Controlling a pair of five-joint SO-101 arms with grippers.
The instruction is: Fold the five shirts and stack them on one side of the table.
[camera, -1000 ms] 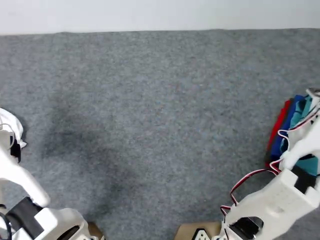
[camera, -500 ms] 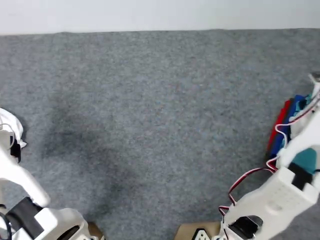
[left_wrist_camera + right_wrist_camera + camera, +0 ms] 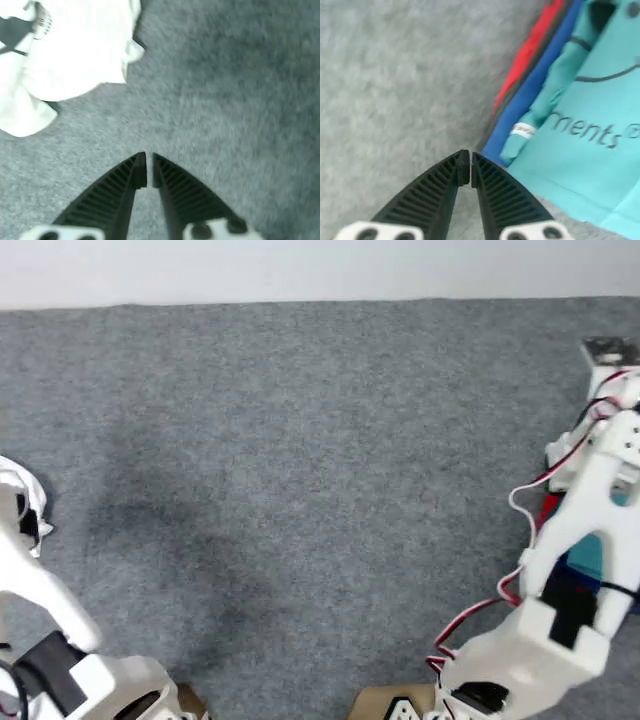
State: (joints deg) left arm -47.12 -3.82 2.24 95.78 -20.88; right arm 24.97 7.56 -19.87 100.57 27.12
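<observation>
Over at the right edge of the grey mat [image 3: 300, 440] there's a teal shirt [image 3: 580, 115] with dark print on top, and a blue shirt [image 3: 540, 85] and red shirt [image 3: 530, 50] peeking out underneath, maybe a dark layer too. The right gripper [image 3: 470, 170] hangs by the blue one's edge, clenched on nothing. A crumpled white shirt [image 3: 80, 45] lies far left, with the left gripper [image 3: 149, 172] near it, slightly open and empty.

Surface [image 3: 300, 440]: mottled grey, felt-like texture. White shirt [image 3: 75, 45]: plain white, with a small black print at one edge. Teal shirt [image 3: 590, 115]: teal with dark grey lettering and a curved dark line. Blue shirt [image 3: 535, 95]: solid royal blue. Red shirt [image 3: 532, 55]: solid red. Left gripper [image 3: 148, 157] and right gripper [image 3: 470, 155]: black ribbed fingers on white mounts. Right arm [image 3: 570, 530]: white, with red, white and black wires [image 3: 530, 490]. Left arm [image 3: 40, 590]: white. Wall [image 3: 300, 270]: white.
</observation>
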